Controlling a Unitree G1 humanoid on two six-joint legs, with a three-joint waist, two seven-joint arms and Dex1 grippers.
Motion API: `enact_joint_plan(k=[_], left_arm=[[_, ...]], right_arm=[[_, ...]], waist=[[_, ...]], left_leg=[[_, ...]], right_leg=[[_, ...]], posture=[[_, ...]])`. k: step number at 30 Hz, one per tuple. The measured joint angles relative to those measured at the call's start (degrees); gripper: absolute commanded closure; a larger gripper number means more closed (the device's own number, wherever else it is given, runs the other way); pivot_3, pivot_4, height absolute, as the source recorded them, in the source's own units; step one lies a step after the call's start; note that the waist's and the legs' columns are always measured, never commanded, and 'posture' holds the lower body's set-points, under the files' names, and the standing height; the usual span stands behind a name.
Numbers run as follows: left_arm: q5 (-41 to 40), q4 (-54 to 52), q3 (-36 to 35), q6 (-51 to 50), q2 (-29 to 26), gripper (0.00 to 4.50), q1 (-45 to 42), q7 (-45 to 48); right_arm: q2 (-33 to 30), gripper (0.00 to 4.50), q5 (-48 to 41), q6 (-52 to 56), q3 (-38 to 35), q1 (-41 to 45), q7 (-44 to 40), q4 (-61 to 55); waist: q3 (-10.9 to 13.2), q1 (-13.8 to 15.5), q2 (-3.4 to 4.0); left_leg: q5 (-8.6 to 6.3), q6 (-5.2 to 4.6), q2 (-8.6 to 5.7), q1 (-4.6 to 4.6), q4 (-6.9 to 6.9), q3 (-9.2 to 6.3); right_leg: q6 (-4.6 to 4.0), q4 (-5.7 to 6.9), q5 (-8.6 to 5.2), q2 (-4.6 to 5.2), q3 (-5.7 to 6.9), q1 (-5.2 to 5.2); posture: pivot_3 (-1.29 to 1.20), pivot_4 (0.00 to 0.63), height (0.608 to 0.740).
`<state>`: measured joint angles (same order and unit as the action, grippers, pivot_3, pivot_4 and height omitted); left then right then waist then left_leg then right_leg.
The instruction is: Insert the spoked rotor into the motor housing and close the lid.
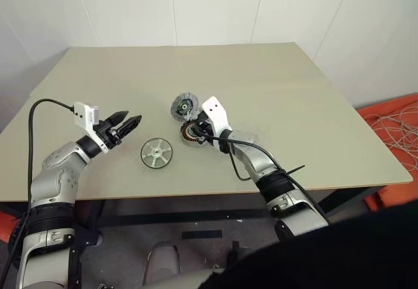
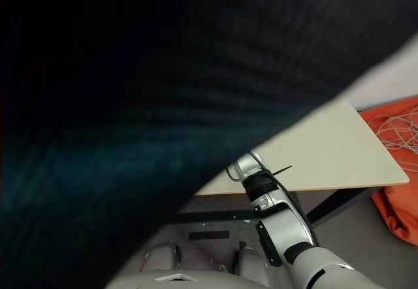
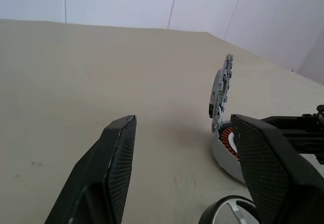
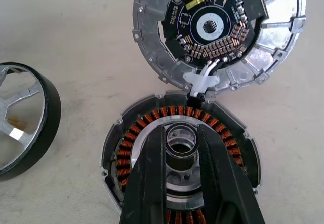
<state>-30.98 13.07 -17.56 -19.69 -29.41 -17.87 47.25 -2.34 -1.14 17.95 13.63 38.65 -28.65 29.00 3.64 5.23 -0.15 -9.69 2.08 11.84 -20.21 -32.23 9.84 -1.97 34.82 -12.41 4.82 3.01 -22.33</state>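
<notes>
One beige table (image 1: 294,93) before white walls (image 1: 215,8)

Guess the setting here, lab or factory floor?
Probably a lab or test room, not a factory line: one plain beige table against bare white panel walls, an opened motor as the workpiece, and loose cable heaped on orange fabric on the floor.

— What's the room like?
— White panelled walls (image 1: 215,8) with thin seams, close behind the far edge of a plain beige desk (image 1: 274,86) on dark legs.
— And the floor?
— Grey floor (image 1: 196,237); orange cloth (image 1: 395,116) with pale cords past the desk's right edge.
</notes>
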Motion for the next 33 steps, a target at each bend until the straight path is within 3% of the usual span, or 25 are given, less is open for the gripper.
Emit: enact_joint_plan(k=[33], left_arm=[[0.66,1.77,-0.02,1.71,-0.54,1.33,-0.03,0.18]], right_arm=[[-0.15,3.92,0.79,-0.41,-0.03,-2.56,0.13,-0.54]], waist=[[0.0,0.0,0.0]], left_leg=[[0.0,0.01,0.0,0.02,0.0,0.0]], right_leg=[[0.0,0.01,0.0,0.0,0.0,0.0]], posture=[[0.0,0.0,0.74]])
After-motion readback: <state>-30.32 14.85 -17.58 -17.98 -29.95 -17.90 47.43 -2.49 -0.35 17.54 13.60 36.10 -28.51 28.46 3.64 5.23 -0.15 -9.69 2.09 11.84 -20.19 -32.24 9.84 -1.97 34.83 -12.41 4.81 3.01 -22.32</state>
